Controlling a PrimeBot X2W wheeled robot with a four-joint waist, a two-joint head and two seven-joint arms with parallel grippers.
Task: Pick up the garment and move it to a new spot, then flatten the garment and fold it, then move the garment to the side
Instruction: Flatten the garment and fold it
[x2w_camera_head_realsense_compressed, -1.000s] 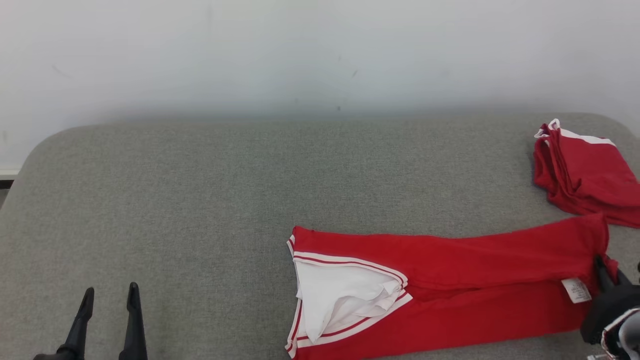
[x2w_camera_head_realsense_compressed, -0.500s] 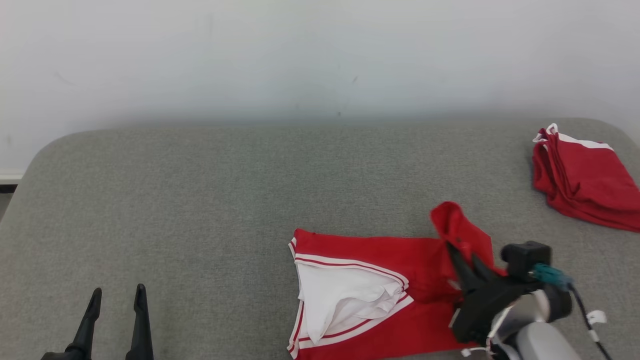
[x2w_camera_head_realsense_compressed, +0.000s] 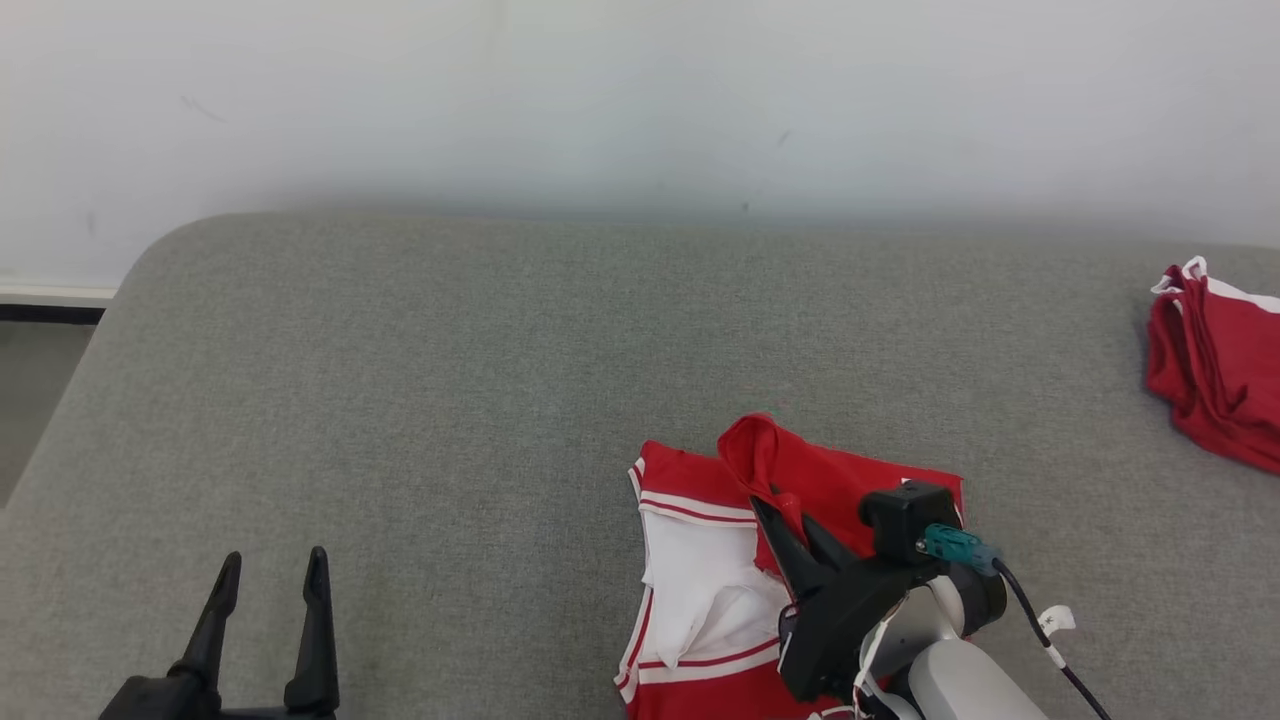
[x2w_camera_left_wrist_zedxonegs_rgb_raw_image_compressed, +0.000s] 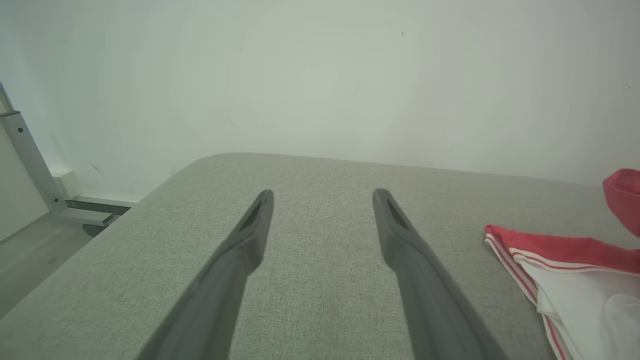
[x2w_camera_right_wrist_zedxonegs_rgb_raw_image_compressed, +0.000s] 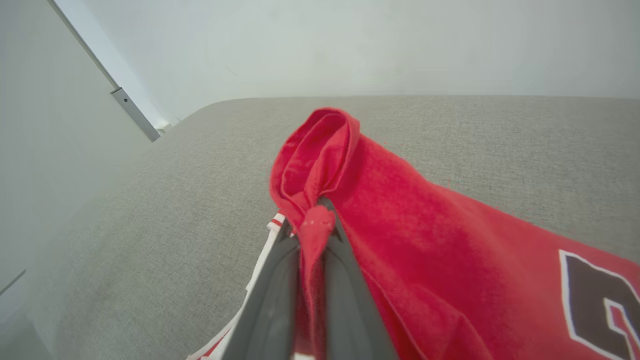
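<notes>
The right gripper (x2w_camera_head_realsense_compressed: 780, 510) was clamped on a raised fold of the red garment (x2w_camera_head_realsense_compressed: 845, 480), which lay near the grey cushion's (x2w_camera_head_realsense_compressed: 450, 380) front edge. The left gripper (x2w_camera_head_realsense_compressed: 274, 560) hung wide open and empty above bare cushion.

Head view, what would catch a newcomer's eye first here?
The red garment with white trim, at the lower middle of the grey padded surface, stands out most, with the right gripper shut on a bunched fold of it held above the rest. A second red folded garment lies at the far right edge, and the left gripper hangs open at the lower left.
</notes>
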